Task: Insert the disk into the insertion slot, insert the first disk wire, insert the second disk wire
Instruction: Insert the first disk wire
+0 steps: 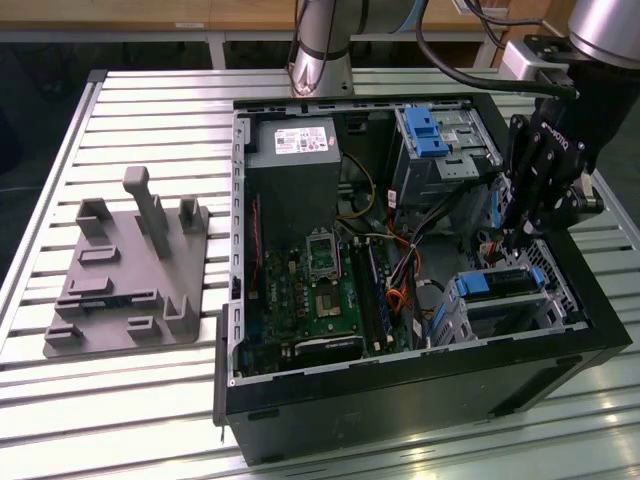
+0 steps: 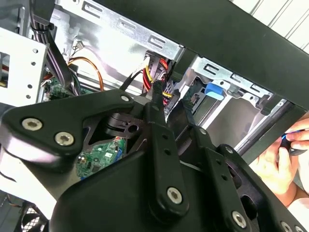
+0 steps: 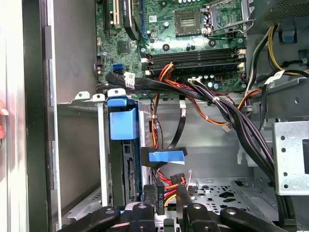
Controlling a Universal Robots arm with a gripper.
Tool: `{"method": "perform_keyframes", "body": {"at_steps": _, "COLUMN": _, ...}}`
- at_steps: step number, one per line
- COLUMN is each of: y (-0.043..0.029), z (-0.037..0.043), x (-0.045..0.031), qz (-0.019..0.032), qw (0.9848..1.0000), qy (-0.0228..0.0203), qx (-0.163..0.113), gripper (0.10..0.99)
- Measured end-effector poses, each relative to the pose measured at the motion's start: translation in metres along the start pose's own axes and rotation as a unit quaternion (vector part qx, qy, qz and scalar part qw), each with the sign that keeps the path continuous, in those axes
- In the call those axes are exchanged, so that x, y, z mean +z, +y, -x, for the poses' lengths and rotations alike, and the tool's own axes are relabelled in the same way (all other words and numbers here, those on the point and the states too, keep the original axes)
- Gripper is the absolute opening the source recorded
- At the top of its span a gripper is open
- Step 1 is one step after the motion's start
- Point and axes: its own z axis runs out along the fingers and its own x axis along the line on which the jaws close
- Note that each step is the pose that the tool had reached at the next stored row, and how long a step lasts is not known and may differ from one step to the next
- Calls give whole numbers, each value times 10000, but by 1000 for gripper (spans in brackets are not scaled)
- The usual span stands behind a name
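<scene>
**Item: drive fitting, state of work**

- **Computer case** [image 1: 400,390]: open, lying on a slatted table [image 1: 150,100]. Motherboard [image 1: 320,290] towards the exterior view's left, power supply [image 1: 295,170] at the far side.
- **Insertion slot** [image 1: 520,315]: silver sheet-metal cage at the case's near corner, on the exterior view's right. Its upright rail shows in the first wrist view [image 3: 101,159].
- **Disk** [image 1: 495,283]: lodged inside the slot, with its blue carrier tab [image 3: 123,125] flush between the cage rails. Step one judged complete.
- **Gripper** [image 1: 515,240]: lowered into the case just beyond the slot. In both wrist views [image 3: 171,198] [image 2: 171,99] the fingers are drawn narrow on the disk power wire.
- **Disk power wire** [image 3: 177,177]: black plug with red, yellow and black leads. It is held just beside the disk's connector edge and appears apart from it. Judged not yet seated.
- **Disk data wire** [image 3: 166,156]: flat black lead with a blue tag, its end lying against the disk's edge. Whether it is pushed home cannot be told.
- **Remaining**: at least the power wire, possibly both wires.
- **Also present**: a taller bay with a blue latch [image 1: 430,135], far right. A grey fixture plate [image 1: 130,270] on the table, well apart on the exterior view's left. A person's hand [image 2: 277,169] outside the case wall.
</scene>
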Motion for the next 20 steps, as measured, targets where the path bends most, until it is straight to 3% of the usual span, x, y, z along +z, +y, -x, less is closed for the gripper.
{"method": "perform_keyframes", "body": {"at_steps": 7, "y": -2, "z": 3, "x": 6, "qz": 1, "qw": 10000, "qy": -13, "qx": -1, "gripper": 306}}
{"method": "perform_keyframes", "body": {"at_steps": 10, "y": -2, "z": 3, "x": 7, "qz": 2, "qw": 10000, "qy": -25, "qx": 2, "gripper": 176}}
{"method": "perform_keyframes", "body": {"at_steps": 17, "y": -2, "z": 2, "x": 8, "qz": 3, "qw": 10000, "qy": -23, "qx": 6, "gripper": 173}}
{"method": "perform_keyframes", "body": {"at_steps": 18, "y": -8, "z": 2, "x": 9, "qz": 15, "qw": 10000, "qy": -20, "qx": 4, "gripper": 173}}
{"method": "perform_keyframes", "body": {"at_steps": 20, "y": -45, "z": 4, "x": 7, "qz": 151, "qw": 9999, "qy": -5, "qx": -11, "gripper": 173}}
